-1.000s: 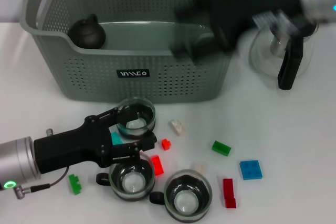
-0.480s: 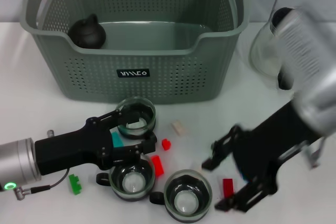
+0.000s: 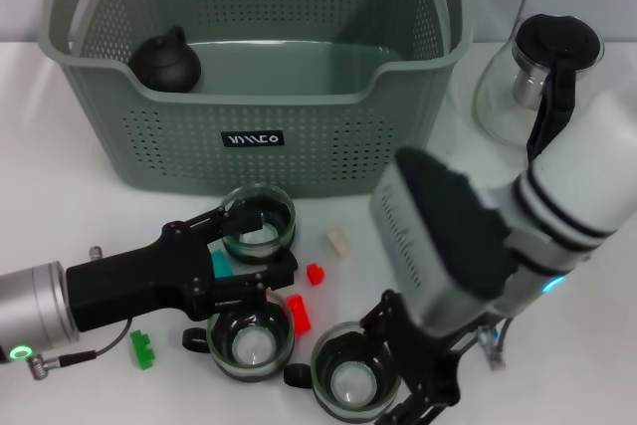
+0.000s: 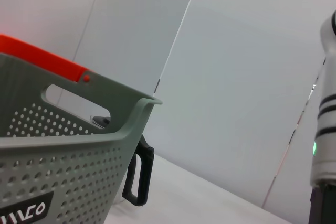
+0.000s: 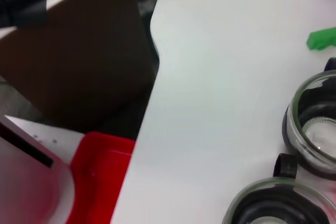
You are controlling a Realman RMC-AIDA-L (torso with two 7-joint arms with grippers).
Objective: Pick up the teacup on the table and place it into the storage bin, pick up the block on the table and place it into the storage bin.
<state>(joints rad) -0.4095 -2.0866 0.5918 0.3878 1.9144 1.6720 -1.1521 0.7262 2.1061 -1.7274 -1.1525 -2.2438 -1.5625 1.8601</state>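
nearest the robot, two glass teacups side by side on the white table: front teacup and middle teacup, each with a black handle. right gripper low at the table just beside the front teacup, black fingers spread apart, nothing between them. green block out beside the middle teacup; red block lying between the two cups, small red block and cream block a little beyond. left gripper reaching in flat over the table, fingers parted, overlapping the third teacup as seen from above; height and contact not clear enough to tell. behind it, storage bin standing upright, black round object inside at its left corner. farthest right, glass carafe just beside the bin.
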